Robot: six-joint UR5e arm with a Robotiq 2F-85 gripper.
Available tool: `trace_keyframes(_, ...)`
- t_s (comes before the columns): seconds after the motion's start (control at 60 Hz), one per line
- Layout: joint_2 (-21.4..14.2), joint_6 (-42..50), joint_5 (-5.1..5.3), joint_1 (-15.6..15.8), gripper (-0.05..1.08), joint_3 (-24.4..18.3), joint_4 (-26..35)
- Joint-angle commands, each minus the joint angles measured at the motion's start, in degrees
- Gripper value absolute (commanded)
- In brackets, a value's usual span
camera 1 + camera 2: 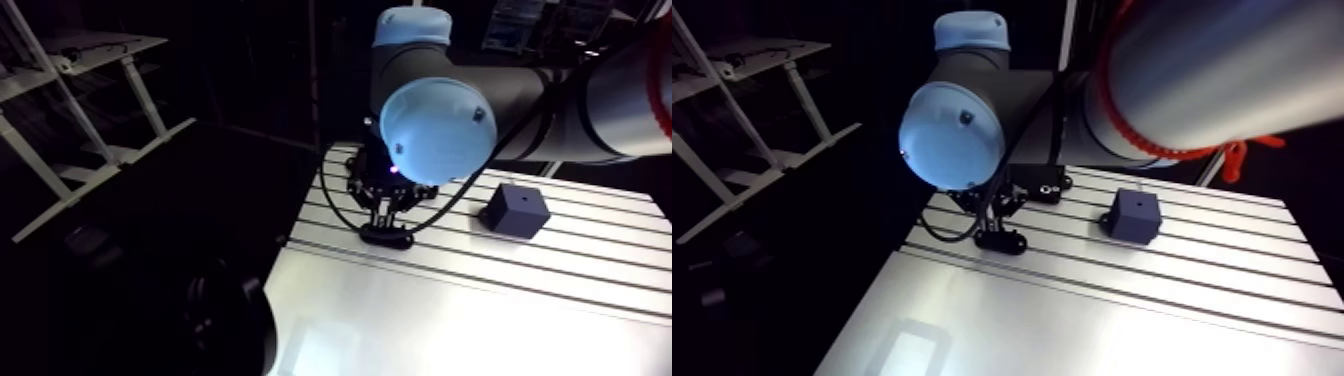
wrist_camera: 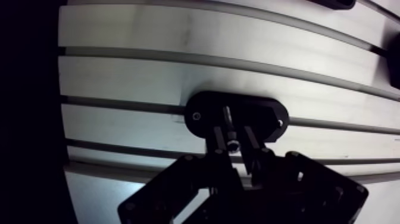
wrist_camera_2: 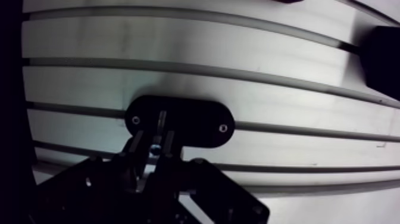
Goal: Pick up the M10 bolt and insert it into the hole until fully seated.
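In the wrist view my gripper (image 2: 232, 136) hangs low over a black oval holder plate (image 2: 262, 116) that lies across a table slot. A thin metal bolt (image 2: 227, 119) stands between the two fingertips (image 2: 215, 138), which press against it on both sides. The bolt's lower end still meets the holder. In the arm view the gripper (image 1: 385, 215) touches down on the same holder (image 1: 1002, 240) near the table's left edge. A dark cube block (image 1: 513, 208) with a small hole in its top face sits well to the right, apart from the gripper.
The slotted aluminium table (image 1: 560, 260) runs to the right and toward the front. Its left edge (image 1: 290, 235) drops off close beside the holder. Another black part (image 1: 1044, 185) sits at the table's back, behind the gripper.
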Motion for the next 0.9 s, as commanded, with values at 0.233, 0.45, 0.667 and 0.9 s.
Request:
trace_keyframes(0.233,-0.24,-0.12,0.29,-0.03,0.85,-1.13,0.33)
trace_keyframes(0.45,-1.34,-0.83,0.03,-0.03,0.89,-3.25,2.04)
trace_keyframes(0.667,-4.08,-2.05,-0.15,-0.11,0.95,-4.66,3.30)
trace_keyframes(0.9,-6.38,-3.79,-0.34,-0.11,1.05,-7.61,9.34)
